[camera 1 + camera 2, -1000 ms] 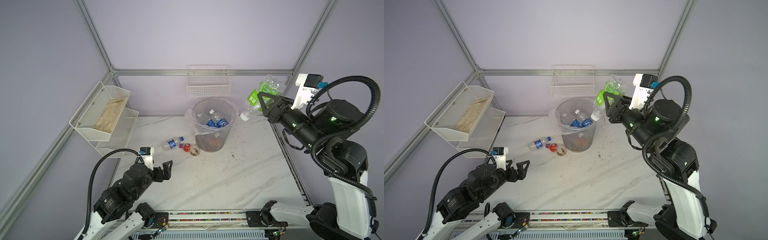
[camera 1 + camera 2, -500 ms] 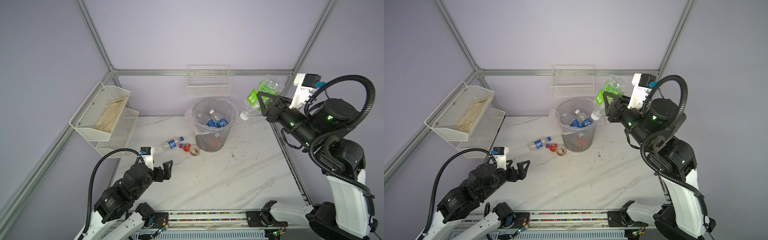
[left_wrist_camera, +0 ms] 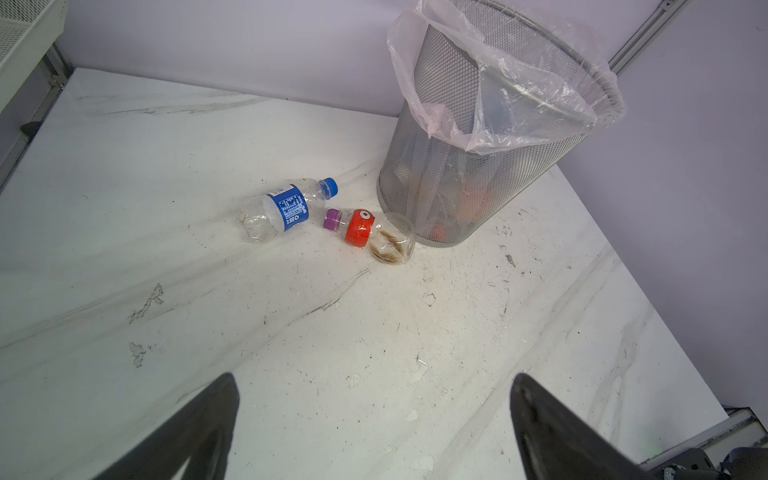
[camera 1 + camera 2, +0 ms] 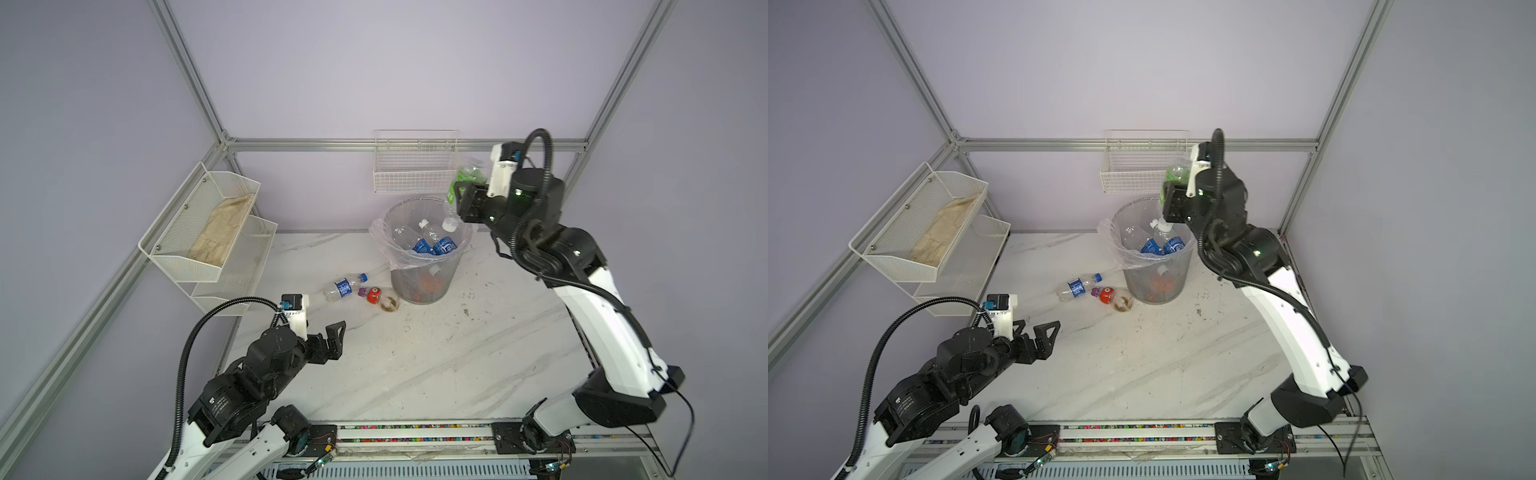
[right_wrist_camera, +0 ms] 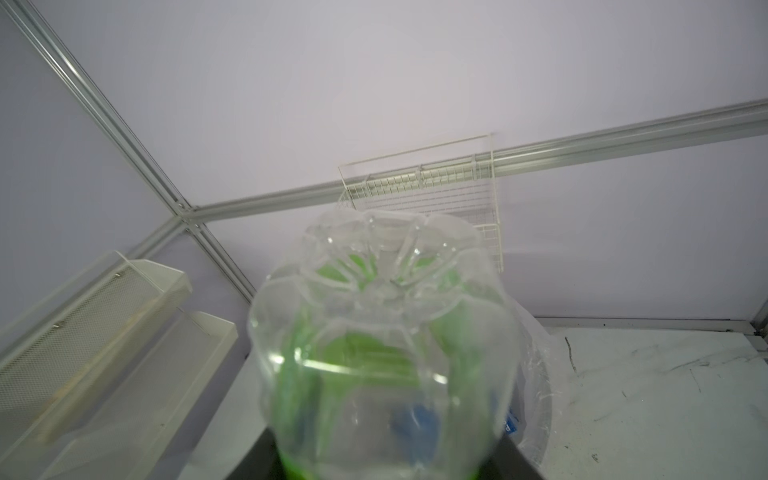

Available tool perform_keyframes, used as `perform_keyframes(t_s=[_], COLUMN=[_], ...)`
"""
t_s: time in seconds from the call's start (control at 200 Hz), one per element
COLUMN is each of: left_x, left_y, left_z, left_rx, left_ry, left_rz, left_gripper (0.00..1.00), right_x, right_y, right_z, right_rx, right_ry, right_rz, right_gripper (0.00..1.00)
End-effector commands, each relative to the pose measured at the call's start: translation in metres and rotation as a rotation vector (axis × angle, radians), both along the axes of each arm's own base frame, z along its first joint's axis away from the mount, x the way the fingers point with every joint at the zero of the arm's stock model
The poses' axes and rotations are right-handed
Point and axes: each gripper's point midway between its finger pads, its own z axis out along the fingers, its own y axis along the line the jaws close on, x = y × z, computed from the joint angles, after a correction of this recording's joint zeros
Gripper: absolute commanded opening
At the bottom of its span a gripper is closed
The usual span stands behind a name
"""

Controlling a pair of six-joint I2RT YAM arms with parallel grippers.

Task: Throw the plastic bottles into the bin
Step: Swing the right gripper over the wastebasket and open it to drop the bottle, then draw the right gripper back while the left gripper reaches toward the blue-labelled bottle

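Note:
A clear bottle with a green label hangs cap down over the bin. It sits between the fingers of my right gripper; whether they still press it is unclear. Several bottles lie inside the bin. On the table left of the bin lie a blue-labelled bottle and a red-labelled bottle. My left gripper hovers open and empty, a short way in front of both.
A white wire basket hangs on the back wall just behind the bin. Two white mesh shelves stick out from the left wall. The marble table carries scuffs and crumbs.
My right arm has swung left, bringing the green-labelled bottle from beside the bin to above its rim, cap now pointing down. The left arm has stayed still.

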Motion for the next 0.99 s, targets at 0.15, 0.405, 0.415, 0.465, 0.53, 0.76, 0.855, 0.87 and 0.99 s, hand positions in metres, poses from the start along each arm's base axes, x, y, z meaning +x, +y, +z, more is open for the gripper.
perform_keyframes(t_s=[0.15,0.405,0.415,0.465,0.53,0.76,0.855,0.87,0.99], left_x=[-0.010,-0.005,-0.005,-0.004,-0.004,-0.006,-0.005,-0.005,-0.003], left_y=[0.011,0.005,0.004,0.004,0.004,0.005,0.005,0.005,0.001], left_z=[0.017,0.014,0.014,0.014,0.015,0.015,0.015,0.015,0.014], left_rx=[-0.055,-0.048,-0.048,-0.048,-0.050,-0.055,-0.053,-0.053,-0.050], left_ry=[-0.052,-0.034,-0.034,-0.033,-0.035,-0.040,-0.037,-0.036,-0.037], left_rz=[0.022,0.013,0.012,0.013,0.011,0.013,0.013,0.013,0.000], left_gripper=[1.00,1.00,1.00,1.00,1.00,1.00,1.00,1.00,1.00], right_x=[-0.009,-0.025,-0.026,-0.028,-0.031,-0.041,-0.044,-0.045,-0.049], right_y=[-0.016,-0.030,-0.031,-0.032,-0.033,-0.039,-0.041,-0.041,-0.045], right_z=[-0.024,-0.028,-0.028,-0.026,-0.026,-0.029,-0.031,-0.031,-0.035], right_rx=[0.011,0.016,0.018,0.024,0.028,0.043,0.044,0.044,0.040], right_ry=[-0.006,0.012,0.012,0.009,0.009,0.011,0.015,0.015,0.020], right_rz=[-0.040,-0.052,-0.051,-0.049,-0.044,-0.038,-0.037,-0.036,-0.039], right_gripper=[0.97,0.97,0.97,0.97,0.97,0.97,0.98,0.97,0.97])
